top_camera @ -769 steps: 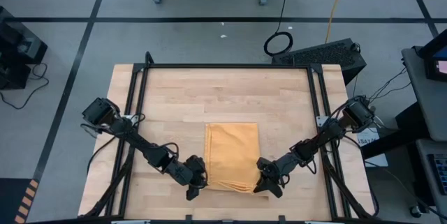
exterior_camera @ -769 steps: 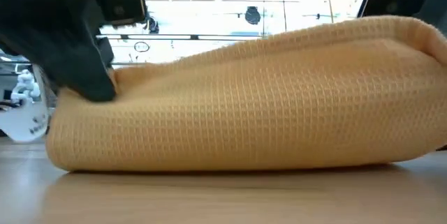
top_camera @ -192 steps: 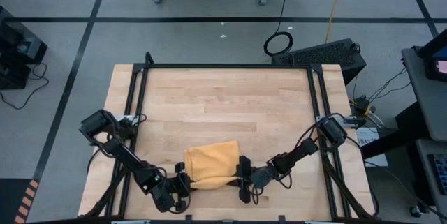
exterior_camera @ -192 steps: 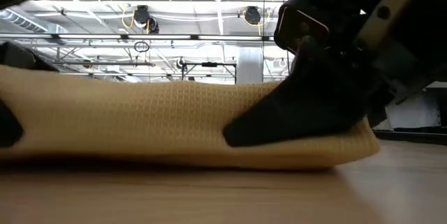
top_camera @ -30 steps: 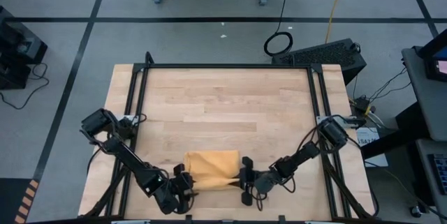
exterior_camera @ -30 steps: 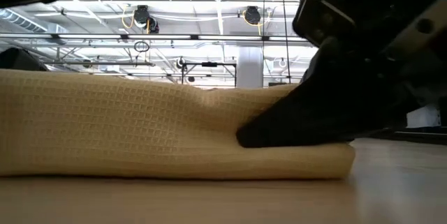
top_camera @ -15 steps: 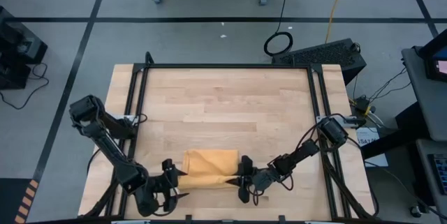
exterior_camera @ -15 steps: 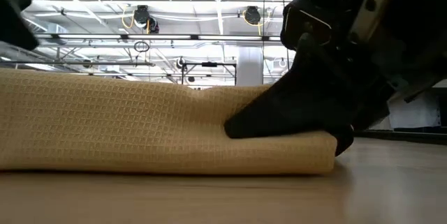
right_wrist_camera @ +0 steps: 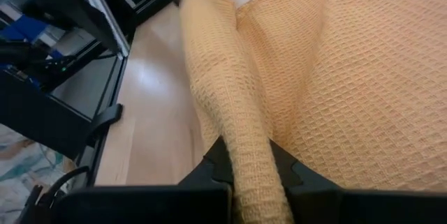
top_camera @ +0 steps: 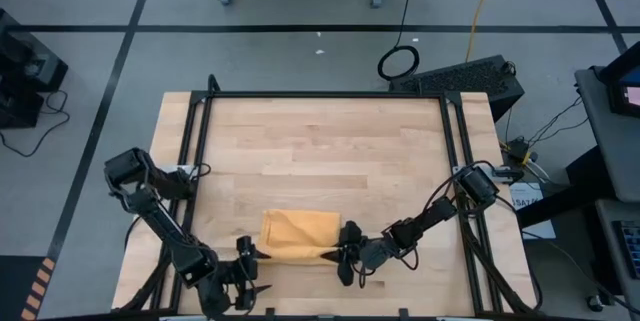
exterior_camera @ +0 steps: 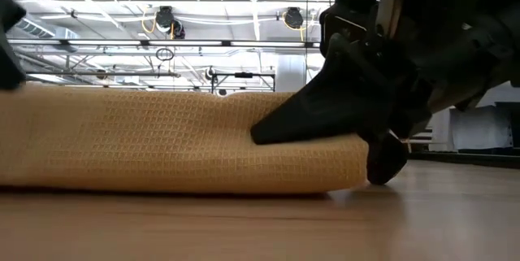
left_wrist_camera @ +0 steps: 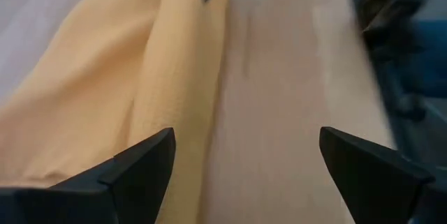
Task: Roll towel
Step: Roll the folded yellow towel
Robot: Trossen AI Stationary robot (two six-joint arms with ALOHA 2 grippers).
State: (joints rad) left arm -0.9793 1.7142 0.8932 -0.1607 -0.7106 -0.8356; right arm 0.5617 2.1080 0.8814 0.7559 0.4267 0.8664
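Note:
The mustard towel (top_camera: 298,236) lies near the table's near edge, with its near edge rolled into a thick ridge (left_wrist_camera: 178,77). In the low view the towel (exterior_camera: 162,139) rests flat on the wood. My right gripper (top_camera: 340,254) is at the towel's right end and is shut on the ridge. My left gripper (top_camera: 248,267) stands open just off the towel's left end. In the left wrist view my left gripper (left_wrist_camera: 244,165) has only the towel's edge and bare wood between its fingers. My right gripper pinches the rolled ridge at the towel's right end (right_wrist_camera: 241,137) between its two fingers (right_wrist_camera: 213,168). The fingers come from the table's right, slanting slightly down, and lie along the roll. The cloth there is several layers thick. The towel stays on the table.
Black frame rails (top_camera: 195,161) (top_camera: 455,161) run along the table's left and right sides. Bare wood (top_camera: 320,151) stretches from the towel to the far edge. The table's near edge lies close behind both grippers.
My left gripper has opened, let go of the towel's left end, and drawn back a little toward the table's left and up. My right gripper has rolled its wrist while staying shut on the ridge. The towel's right end has drawn in slightly toward the left.

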